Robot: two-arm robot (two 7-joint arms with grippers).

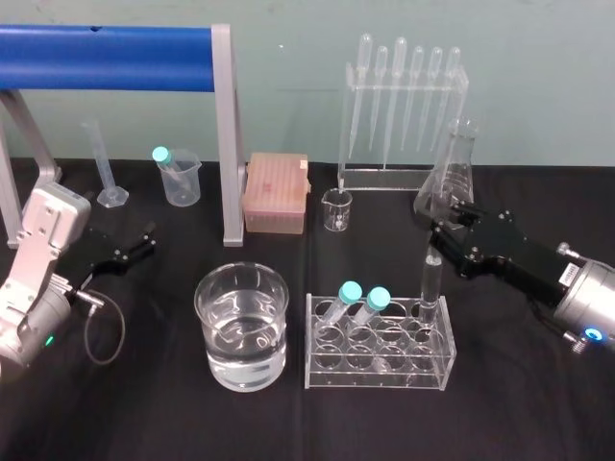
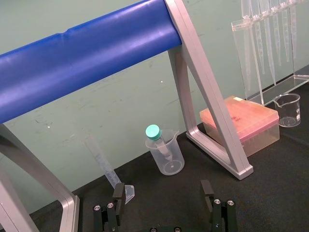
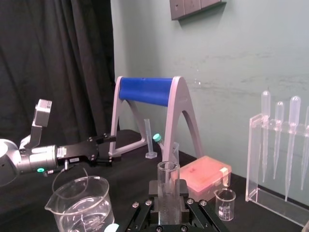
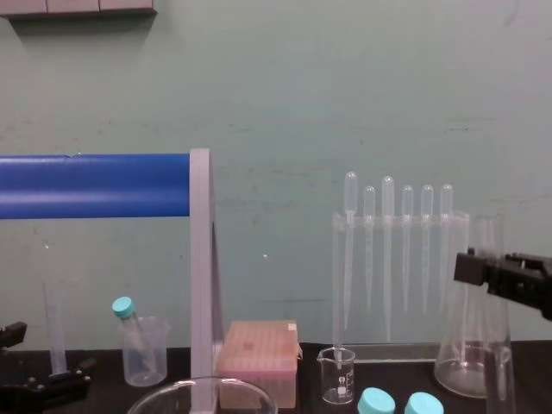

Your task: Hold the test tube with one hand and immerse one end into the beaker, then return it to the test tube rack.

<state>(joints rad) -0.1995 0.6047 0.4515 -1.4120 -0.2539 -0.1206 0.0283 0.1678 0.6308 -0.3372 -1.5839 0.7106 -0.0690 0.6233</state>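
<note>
My right hand is clamped on the test tube, upright over the rack; my left hand rests apart.

the left arm's silver-grey boxy wrist carries a small green light and a looping black cable; the black left gripper shows silver screw heads. the right arm's silver cylinder bears a white label and a blue glowing ring behind the angular black right gripper.

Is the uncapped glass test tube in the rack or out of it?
Out: the test tube is held upright over the back right corner of the rack, right pincer closed on its upper part.
</note>
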